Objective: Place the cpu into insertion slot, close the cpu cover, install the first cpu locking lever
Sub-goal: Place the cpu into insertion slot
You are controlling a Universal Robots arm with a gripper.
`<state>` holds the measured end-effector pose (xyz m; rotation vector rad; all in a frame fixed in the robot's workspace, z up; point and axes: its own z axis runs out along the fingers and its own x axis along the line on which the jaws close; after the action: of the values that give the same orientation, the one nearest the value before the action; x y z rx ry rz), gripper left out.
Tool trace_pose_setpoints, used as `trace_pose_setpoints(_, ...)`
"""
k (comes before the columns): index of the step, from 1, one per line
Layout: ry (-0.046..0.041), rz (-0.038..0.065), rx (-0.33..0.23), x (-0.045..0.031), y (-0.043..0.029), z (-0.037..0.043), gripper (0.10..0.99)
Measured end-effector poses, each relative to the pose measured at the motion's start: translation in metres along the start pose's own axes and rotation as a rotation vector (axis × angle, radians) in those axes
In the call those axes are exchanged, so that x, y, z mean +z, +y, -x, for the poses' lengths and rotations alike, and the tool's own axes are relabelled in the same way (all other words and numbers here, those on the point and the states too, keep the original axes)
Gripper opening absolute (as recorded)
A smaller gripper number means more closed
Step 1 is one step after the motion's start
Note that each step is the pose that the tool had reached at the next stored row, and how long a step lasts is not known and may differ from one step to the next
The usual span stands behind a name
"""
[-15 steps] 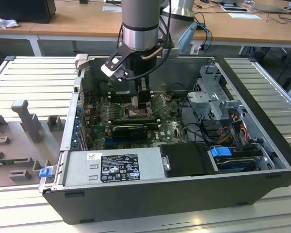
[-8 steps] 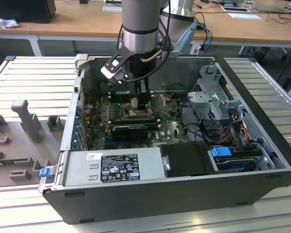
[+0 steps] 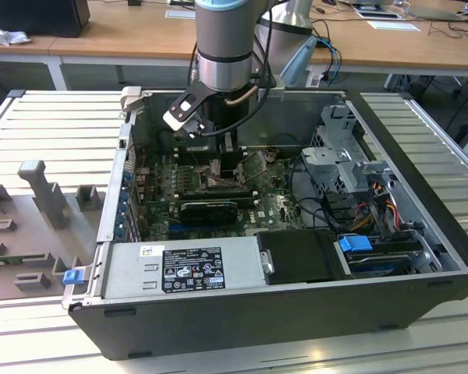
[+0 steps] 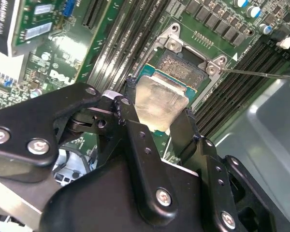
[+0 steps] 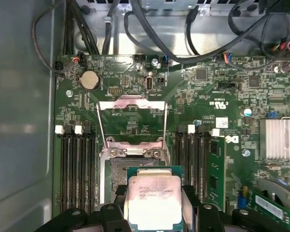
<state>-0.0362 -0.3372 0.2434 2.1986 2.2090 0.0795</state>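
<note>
- Lying on the slatted table (image 3: 54,125) at the exterior view's left: a grey moulded tray (image 3: 31,226).
- Reaching down into the case (image 3: 296,312), over the green board (image 3: 277,206): the gripper (image 5: 154,200), clamped on the cpu (image 5: 153,195) by two opposite edges.
- Held over the insertion slot (image 5: 117,176), partly covering it; touching or not, cannot tell.
- Flipped up beyond the slot: the cpu cover (image 5: 130,102).
</note>
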Motion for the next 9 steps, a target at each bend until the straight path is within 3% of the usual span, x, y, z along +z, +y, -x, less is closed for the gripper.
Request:
trace_pose_setpoints(5, 0.0003, 0.004, -0.006, 0.0151, -0.0083, -0.0022, 0.529)
trace_pose_setpoints(9, -0.0002, 0.004, 0.001, 0.0228, -0.0089, -0.0062, 0.529)
